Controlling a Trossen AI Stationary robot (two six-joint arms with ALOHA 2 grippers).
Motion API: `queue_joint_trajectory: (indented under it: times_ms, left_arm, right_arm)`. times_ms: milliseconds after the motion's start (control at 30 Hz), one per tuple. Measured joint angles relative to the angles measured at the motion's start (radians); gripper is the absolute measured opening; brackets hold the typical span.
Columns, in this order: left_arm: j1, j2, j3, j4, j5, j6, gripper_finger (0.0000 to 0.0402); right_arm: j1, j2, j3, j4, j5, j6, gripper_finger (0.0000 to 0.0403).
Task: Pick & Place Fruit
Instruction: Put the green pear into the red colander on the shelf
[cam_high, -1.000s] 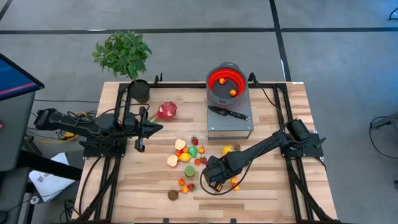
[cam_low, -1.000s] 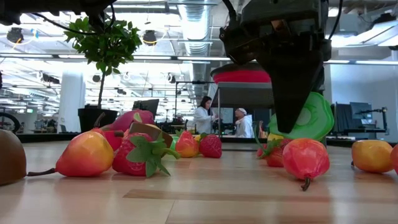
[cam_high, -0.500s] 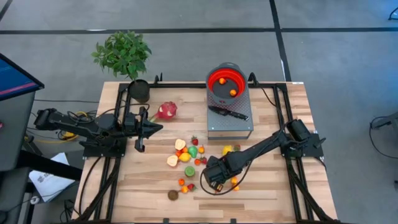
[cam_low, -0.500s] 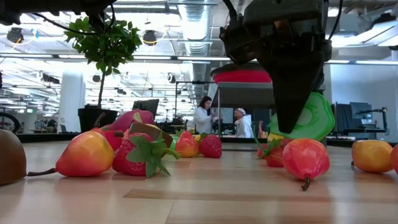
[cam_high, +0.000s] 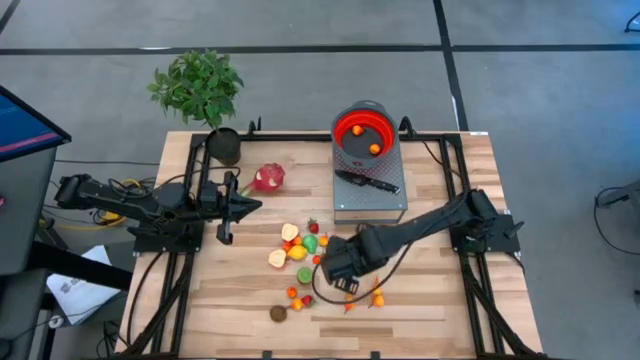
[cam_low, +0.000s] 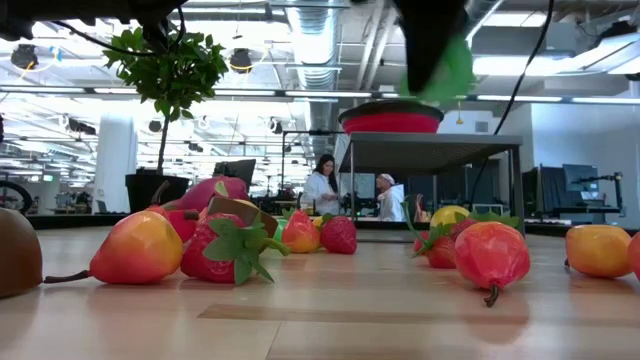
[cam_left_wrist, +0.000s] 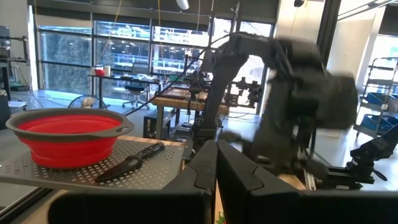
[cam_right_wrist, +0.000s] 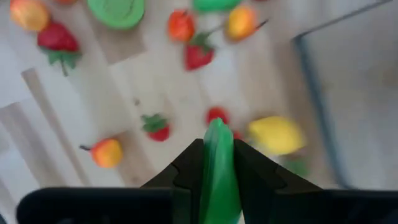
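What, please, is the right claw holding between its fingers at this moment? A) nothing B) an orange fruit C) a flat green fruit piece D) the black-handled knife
C: the right wrist view shows the right claw shut on a flat green fruit piece, lifted above the scattered fruit on the table.

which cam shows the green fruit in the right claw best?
Right wrist view: the green fruit sits edge-on, clamped in the right claw. Low view shows it blurred, lifted off the table. In the high view the arm hides it; the left wrist view shows only that blurred arm.
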Motion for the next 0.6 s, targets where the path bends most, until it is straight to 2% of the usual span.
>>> queue_joint_trajectory:
  times_ms: [200, 267, 400, 600]
  left_arm:
    - [0.000, 0.000, 0.000, 0.000, 0.000, 0.000, 0.0003]
    - [0.000, 0.000, 0.000, 0.000, 0.000, 0.000, 0.0003]
    - [0.000, 0.000, 0.000, 0.000, 0.000, 0.000, 0.0003]
    - [0.000, 0.000, 0.000, -0.001, 0.000, 0.000, 0.0003]
  right_arm:
    - [-0.073, 0.000, 0.218, -0.229, 0.126, -0.147, 0.0068]
    - [-0.104, -0.001, 0.273, -0.237, 0.162, -0.212, 0.0068]
    - [-0.182, -0.068, 0.318, -0.229, 0.168, -0.381, 0.0068]
    - [-0.346, -0.194, 0.311, -0.191, 0.209, -0.498, 0.0067]
